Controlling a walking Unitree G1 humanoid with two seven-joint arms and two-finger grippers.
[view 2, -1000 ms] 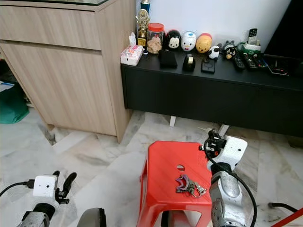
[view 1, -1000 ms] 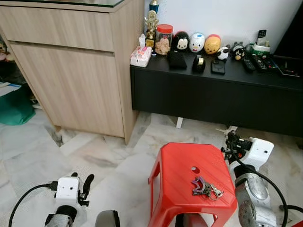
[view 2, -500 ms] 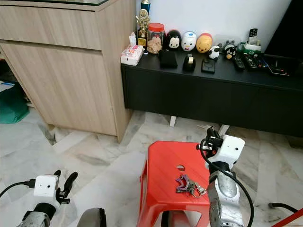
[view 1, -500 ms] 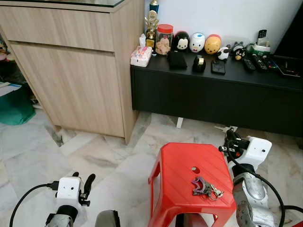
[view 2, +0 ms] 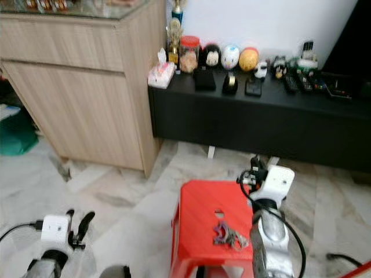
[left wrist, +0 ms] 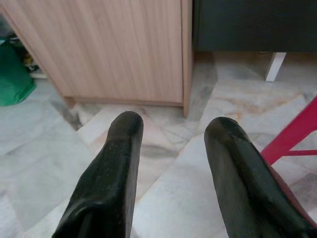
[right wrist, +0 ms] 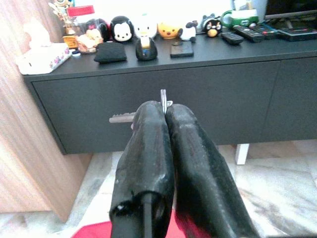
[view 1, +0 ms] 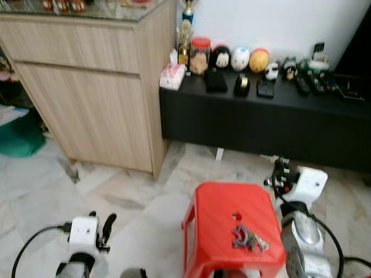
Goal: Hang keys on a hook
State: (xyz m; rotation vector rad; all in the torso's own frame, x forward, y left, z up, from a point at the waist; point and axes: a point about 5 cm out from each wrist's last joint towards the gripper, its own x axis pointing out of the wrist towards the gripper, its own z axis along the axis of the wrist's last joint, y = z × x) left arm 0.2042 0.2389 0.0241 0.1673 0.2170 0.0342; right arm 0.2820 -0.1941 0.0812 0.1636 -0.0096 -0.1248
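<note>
Right claw (right wrist: pixel 166 111) clenched on silver keys (right wrist: pixel 163 97), fingers pressed flat together, one blade poking up past the tips, another (right wrist: pixel 121 118) jutting sideways. Raised at the stool's far right corner, in front of the black TV surface (view 2: pixel 243 119).

Just below, on the red stool (view 1: pixel 232 229), a second bunch of keys (view 1: pixel 248 239): dark purplish fob, several silver blades and a ring, lying flat near the seat's right edge beside the small centre hole.

Left claw (left wrist: pixel 171 158) released, fingers spread wide, low over the marble floor (view 1: pixel 116 191), pointing toward the wooden cabinet (view 1: pixel 93 92).

Beyond, along the black surface: tissue box (view 1: pixel 173 76), red-lidded jar (view 1: pixel 200 55), round character figures (view 1: pixel 240 58), dark pouch (view 1: pixel 215 81), remotes (view 1: pixel 307 84) toward the right end. Green bag (view 1: pixel 20 136) on the floor left of the cabinet. Both head views slightly blurred.
</note>
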